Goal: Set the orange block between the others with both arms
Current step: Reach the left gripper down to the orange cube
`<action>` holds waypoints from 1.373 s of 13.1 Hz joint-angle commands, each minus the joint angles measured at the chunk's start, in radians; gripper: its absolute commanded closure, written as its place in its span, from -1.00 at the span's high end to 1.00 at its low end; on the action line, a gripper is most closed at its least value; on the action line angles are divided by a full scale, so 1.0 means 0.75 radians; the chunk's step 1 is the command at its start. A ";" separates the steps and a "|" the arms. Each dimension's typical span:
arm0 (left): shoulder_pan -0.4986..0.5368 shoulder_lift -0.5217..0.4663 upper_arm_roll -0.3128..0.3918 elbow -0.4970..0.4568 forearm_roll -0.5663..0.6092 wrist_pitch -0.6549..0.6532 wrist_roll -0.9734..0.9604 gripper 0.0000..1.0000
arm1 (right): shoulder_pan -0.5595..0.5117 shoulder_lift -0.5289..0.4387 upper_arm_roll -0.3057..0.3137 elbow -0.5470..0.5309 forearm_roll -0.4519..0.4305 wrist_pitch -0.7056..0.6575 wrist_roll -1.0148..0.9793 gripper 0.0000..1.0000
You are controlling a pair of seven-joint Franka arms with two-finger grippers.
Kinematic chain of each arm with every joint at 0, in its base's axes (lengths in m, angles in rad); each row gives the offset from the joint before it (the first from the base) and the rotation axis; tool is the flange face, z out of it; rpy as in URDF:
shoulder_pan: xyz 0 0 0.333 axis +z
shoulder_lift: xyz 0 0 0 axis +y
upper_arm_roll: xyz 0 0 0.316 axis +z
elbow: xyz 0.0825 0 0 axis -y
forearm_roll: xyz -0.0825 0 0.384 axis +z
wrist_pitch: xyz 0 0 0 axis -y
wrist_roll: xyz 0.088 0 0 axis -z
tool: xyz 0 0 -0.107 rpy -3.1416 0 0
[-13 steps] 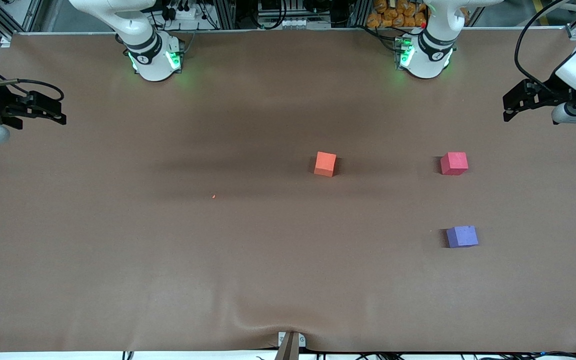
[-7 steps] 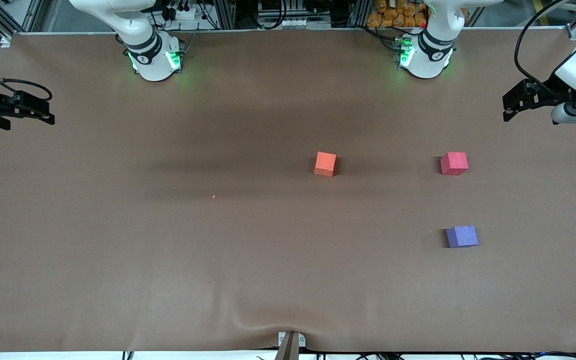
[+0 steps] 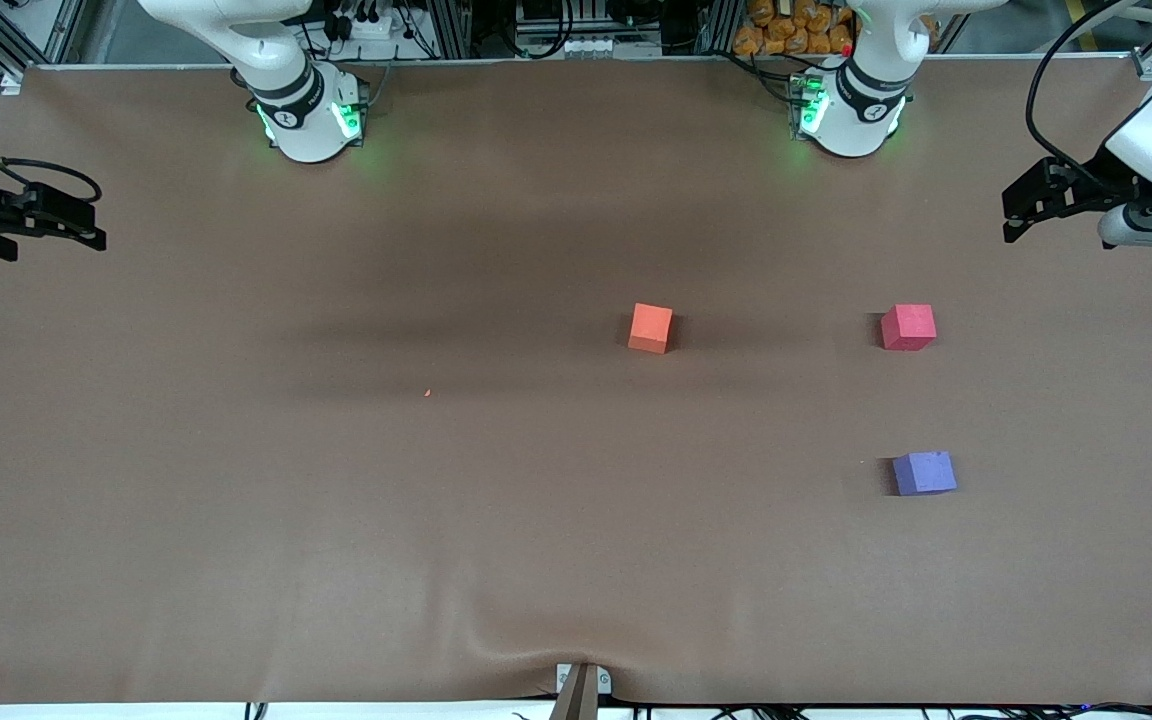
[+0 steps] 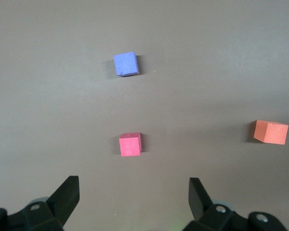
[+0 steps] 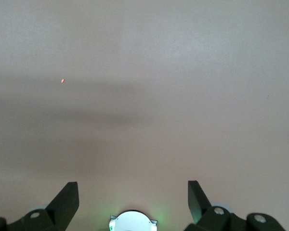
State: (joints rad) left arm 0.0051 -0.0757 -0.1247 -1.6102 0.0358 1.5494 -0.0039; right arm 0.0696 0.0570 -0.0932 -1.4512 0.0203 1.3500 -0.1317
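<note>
The orange block (image 3: 650,328) (image 4: 270,132) sits alone near the middle of the brown table. The pinkish-red cube (image 3: 908,327) (image 4: 130,145) lies toward the left arm's end. The purple-blue cube (image 3: 924,473) (image 4: 125,64) is nearer the front camera than the red one, with a bare gap between them. My left gripper (image 3: 1008,215) (image 4: 134,192) hangs open and empty over the left arm's end of the table. Over the right arm's end, my right gripper (image 3: 99,230) (image 5: 133,195) is open and empty, with only bare table under it.
A tiny orange speck (image 3: 427,392) (image 5: 62,81) lies on the cover toward the right arm's end. The green-lit arm bases (image 3: 311,120) (image 3: 846,115) stand along the table's edge farthest from the front camera. A wrinkle and a metal bracket (image 3: 581,685) mark the front edge.
The right gripper has drawn back a little toward its end of the table. The left gripper has barely shifted. The three cubes have not moved.
</note>
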 commanded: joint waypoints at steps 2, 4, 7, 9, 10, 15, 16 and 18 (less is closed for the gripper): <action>0.014 -0.007 -0.003 0.012 -0.003 0.000 -0.021 1.00 | -0.003 -0.011 0.010 -0.004 -0.007 0.002 -0.017 1.00; 0.016 -0.010 0.001 0.016 -0.005 0.000 -0.019 1.00 | 0.012 -0.011 0.010 -0.004 -0.007 0.004 -0.017 1.00; 0.016 -0.007 0.009 0.020 -0.003 -0.002 0.005 1.00 | 0.012 -0.011 0.010 -0.004 -0.003 0.006 -0.017 1.00; 0.016 -0.007 0.009 0.022 -0.003 -0.002 0.007 1.00 | 0.014 -0.011 0.012 -0.004 -0.001 0.006 -0.017 1.00; 0.016 -0.005 0.009 0.022 -0.013 -0.002 0.005 1.00 | 0.024 -0.011 0.012 -0.004 0.000 0.006 -0.017 1.00; -0.070 0.105 -0.085 0.010 -0.078 0.010 -0.117 1.00 | 0.034 -0.011 0.012 -0.004 0.000 0.010 -0.017 1.00; -0.088 0.139 -0.132 0.010 -0.076 0.030 -0.195 1.00 | 0.034 -0.011 0.012 -0.004 0.000 0.010 -0.017 1.00; -0.146 0.217 -0.218 0.008 -0.058 0.077 -0.389 1.00 | 0.034 -0.008 0.012 -0.004 0.000 0.010 -0.017 1.00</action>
State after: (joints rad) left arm -0.0715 0.0321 -0.2451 -1.6186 -0.0123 1.5792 -0.1898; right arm 0.0875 0.0572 -0.0800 -1.4515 0.0213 1.3556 -0.1336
